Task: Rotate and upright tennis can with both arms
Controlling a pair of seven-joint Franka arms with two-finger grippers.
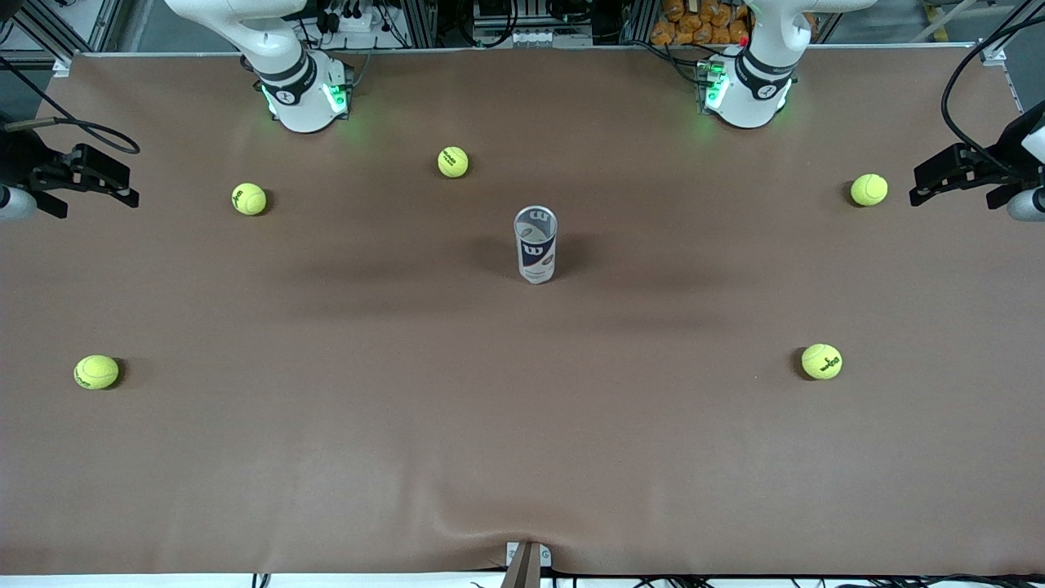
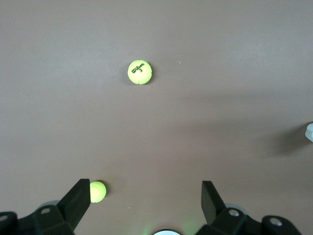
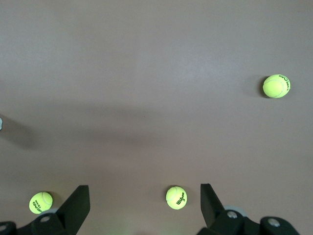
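Note:
The tennis can stands upright in the middle of the brown table, with its open silvery rim on top and the navy label with the white "W" facing the front camera. Only a sliver of it shows at the edge of the left wrist view. Both white arms rise from their green-lit bases out of the front view, but both grippers show there. My left gripper is open and empty, high over its end of the table. My right gripper is also open and empty, high over its end.
Several yellow-green tennis balls lie scattered: one farther from the front camera than the can, two toward the right arm's end, two toward the left arm's end. My black grippers hang over both table ends.

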